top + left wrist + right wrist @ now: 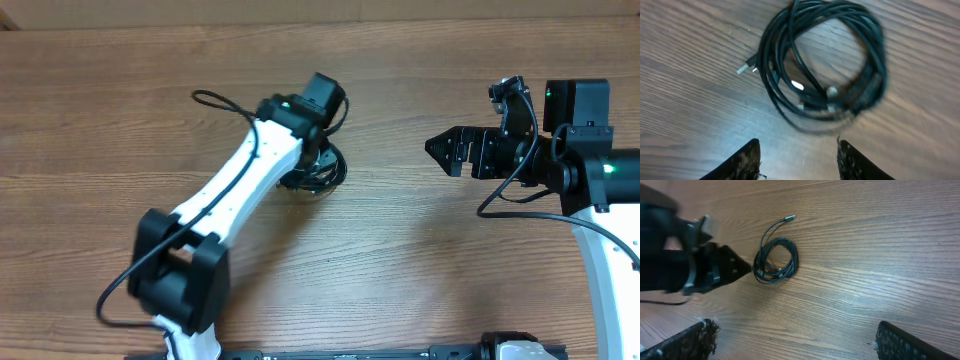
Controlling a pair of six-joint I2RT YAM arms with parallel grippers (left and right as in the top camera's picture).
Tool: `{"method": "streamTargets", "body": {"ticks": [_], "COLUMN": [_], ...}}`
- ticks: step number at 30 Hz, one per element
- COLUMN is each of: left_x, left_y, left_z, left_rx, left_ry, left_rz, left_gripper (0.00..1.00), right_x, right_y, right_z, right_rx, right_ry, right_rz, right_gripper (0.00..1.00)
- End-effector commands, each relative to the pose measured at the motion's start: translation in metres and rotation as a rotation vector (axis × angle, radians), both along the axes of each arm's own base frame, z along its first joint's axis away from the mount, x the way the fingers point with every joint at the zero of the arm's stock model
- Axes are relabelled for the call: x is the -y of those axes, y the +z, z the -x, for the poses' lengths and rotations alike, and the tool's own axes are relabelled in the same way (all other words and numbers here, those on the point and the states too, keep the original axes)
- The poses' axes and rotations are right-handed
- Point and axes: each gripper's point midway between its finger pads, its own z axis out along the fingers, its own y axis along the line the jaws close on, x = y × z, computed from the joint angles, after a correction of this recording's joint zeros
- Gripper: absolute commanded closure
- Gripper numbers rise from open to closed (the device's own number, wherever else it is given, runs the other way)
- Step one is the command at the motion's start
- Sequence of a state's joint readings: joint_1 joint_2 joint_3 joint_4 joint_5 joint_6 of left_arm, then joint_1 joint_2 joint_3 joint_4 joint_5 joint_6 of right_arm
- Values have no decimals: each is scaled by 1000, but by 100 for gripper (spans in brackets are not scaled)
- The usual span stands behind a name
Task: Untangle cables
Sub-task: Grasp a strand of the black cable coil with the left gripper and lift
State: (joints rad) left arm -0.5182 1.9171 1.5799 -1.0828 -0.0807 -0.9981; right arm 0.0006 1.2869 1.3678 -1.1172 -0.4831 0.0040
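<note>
The left gripper [799,161] hovers just over the cables [867,90], its fingers apart with nothing between them. The cables lie on the wooden table [400,270] just ahead of its fingertips, wound into one tight ring near the table's middle. The right gripper [795,330] hangs well off to the side, fingers spread wide and empty.

A silver-tipped plug [743,69] pokes out of the ring's edge in the left wrist view. In the right wrist view a free end [789,218] trails away from the ring; I cannot tell whether these are the same piece.

The step in hand looks like a first grab. It would go best to pinch a single loose end rather than the whole ring. The gripper should close gently on so thin a cord and draw it outward slowly. Meanwhile the other gripper should pin the ring, so the loops slip free instead of tightening.
</note>
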Motion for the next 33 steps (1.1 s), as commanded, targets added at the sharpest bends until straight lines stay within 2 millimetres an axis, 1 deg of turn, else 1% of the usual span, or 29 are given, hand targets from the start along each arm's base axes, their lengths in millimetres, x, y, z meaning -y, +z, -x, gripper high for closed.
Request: {"method": "streamTargets", "body": {"ticks": [1, 2, 6, 13, 16, 21, 24, 28, 31, 33], "left_x": [-10, -11, -13, -9, -11, -10, -9, -12, -17, -19], "left_y": [-25, -32, -49, -73, -78, -81, -84, -91, -97, -99], "left_z": [-6, -6, -4, 0, 0, -4, -4, 1, 9, 12], "left_rx": [-12, -26, -64, -122, -125, -110, -105, -116, -138, -148], "left_ry": [202, 211, 213, 217, 217, 218, 217, 217, 217, 215], "left_rz": [-66, -75, -103, -101, -119, -113, -108, -118, -133, -141], "left_gripper": [51, 51, 50, 53, 54, 60, 60, 60, 60, 62], "right_x": [0, 0, 0, 0, 0, 0, 0, 0, 0, 0], "right_y": [10, 9, 6, 4, 4, 3, 2, 0, -2, -3], "right_z": [-1, 0, 3, 5, 6, 6, 6, 6, 6, 5], "right_rx": [26, 21, 3, -9, -13, -17, -21, -27, -33, -38], "right_ry": [5, 5, 5, 5, 5, 5, 5, 5, 5, 5], "right_rz": [-5, -5, -4, -4, -5, -5, -5, -4, -4, -4], "right_gripper": [0, 0, 0, 0, 0, 0, 0, 0, 0, 0]}}
